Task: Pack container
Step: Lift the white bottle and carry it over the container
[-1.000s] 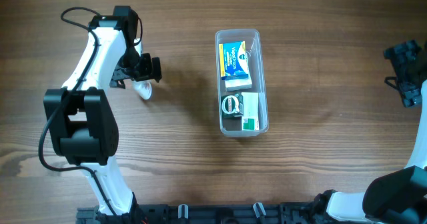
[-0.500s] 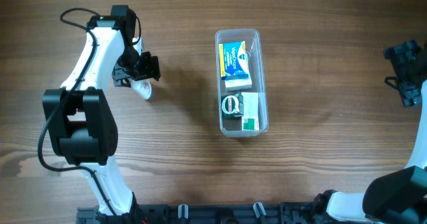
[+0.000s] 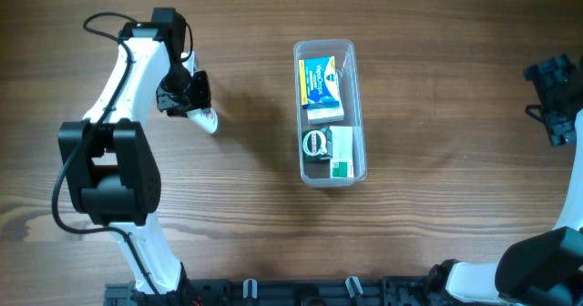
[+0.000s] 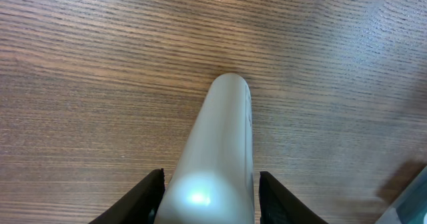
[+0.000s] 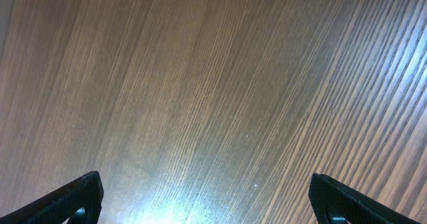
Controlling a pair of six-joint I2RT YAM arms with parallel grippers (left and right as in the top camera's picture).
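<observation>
The container (image 3: 356,115), a long clear tub, lies at the table's middle and holds a blue and yellow box (image 3: 319,80), a round tin (image 3: 314,143) and a green and white box (image 3: 342,152). To its left, a small white bottle (image 3: 209,119) lies on the wood. My left gripper (image 3: 199,107) is shut on it. In the left wrist view the bottle (image 4: 220,144) fills the space between the black fingers (image 4: 148,194), its far end resting on the table. My right gripper (image 3: 549,96) is at the far right edge, open with nothing between its fingers (image 5: 77,196).
The black arm mounts (image 3: 273,292) run along the table's near edge. The left arm's white links (image 3: 137,69) reach over the table's left part. The right wrist view has only bare wood grain (image 5: 213,84) under it.
The left jaws have closed from wide open onto the white bottle. The bottle's free end has swung slightly right. The right arm has not moved.
</observation>
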